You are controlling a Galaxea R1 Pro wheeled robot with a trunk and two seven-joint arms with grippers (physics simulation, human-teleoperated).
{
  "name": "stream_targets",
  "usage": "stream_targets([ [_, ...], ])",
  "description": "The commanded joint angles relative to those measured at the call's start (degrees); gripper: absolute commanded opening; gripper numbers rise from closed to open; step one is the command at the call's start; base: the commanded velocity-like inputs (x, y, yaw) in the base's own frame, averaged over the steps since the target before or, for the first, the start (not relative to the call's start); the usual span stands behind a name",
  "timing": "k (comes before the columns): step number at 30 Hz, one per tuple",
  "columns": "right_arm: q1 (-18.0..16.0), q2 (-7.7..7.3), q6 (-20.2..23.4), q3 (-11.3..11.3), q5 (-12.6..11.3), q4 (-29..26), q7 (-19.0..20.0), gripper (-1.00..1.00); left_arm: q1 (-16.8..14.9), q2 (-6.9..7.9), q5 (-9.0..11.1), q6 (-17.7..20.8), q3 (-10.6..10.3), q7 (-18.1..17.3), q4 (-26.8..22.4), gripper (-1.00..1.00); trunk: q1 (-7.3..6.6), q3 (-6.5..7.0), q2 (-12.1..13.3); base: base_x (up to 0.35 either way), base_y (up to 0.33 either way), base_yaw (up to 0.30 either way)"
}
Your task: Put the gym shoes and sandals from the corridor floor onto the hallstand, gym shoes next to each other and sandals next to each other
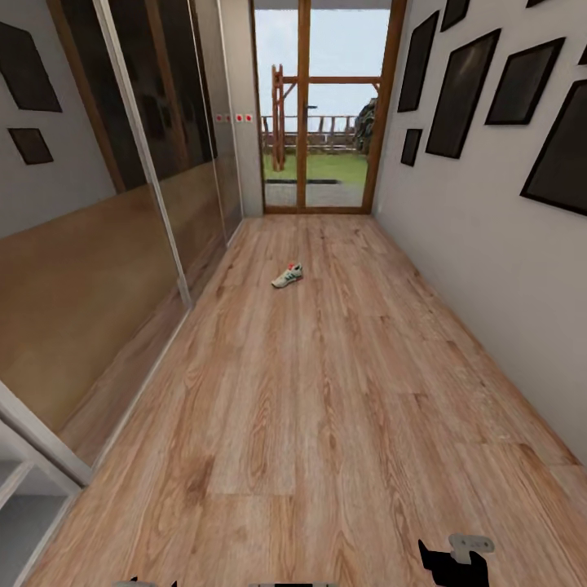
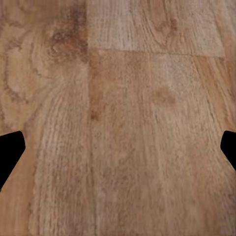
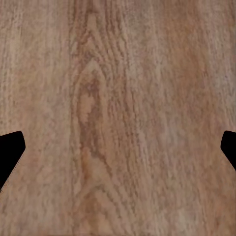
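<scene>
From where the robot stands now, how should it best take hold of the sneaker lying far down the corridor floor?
The sneaker sits upright on its sole on the wood floor, lying diagonally. Probably best to come from above and close the fingers across its narrow width, around the middle or the heel collar, where the sides look firm. It is too small here to judge finer detail. Both grippers look open over bare floor, so the robot must first drive closer.

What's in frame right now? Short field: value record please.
setting: corridor, glass door at far end
floor: wood-grain planks
gym shoe: one, lying on the floor mid-corridor, far ahead of the robot
left gripper: open, empty, over bare floor
right gripper: open, empty, over bare floor
left side: mirrored sliding panels
right wall: dark picture frames
</scene>
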Motion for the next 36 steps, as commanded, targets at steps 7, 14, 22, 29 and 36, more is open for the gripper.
stream_targets([
  [7,-0.03,0.0,-0.18,-0.06,-0.5,0.05,0.36,1.0,-0.04,-0.03,0.11,-0.01,0.31,-0.52,0.04,1.0,0.02,-0.05,-0.02,0.327,-0.112,0.0],
  [14,-0.03,0.0,-0.18,-0.05,-0.49,0.06,0.36,1.0,-0.04,-0.03,0.11,-0.01,0.31,-0.52,0.04,1.0,0.02,-0.05,-0.02,0.326,-0.113,0.0],
  [22,-0.03,0.0,-0.18,-0.05,-0.45,0.04,0.36,1.0,-0.04,-0.03,0.11,-0.01,0.28,-0.52,0.05,1.0,0.02,-0.05,-0.02,0.326,-0.113,0.0],
  [29,-0.03,0.0,-0.18,-0.05,-0.44,0.07,0.36,1.0,-0.04,-0.03,0.11,-0.01,0.23,-0.52,0.04,1.0,0.02,-0.05,-0.02,0.326,-0.113,0.0],
  [36,-0.03,0.0,-0.18,-0.06,-0.42,0.07,0.36,1.0,-0.04,-0.03,0.11,-0.01,0.22,-0.52,0.04,1.0,0.02,-0.05,-0.02,0.326,-0.113,0.0],
])
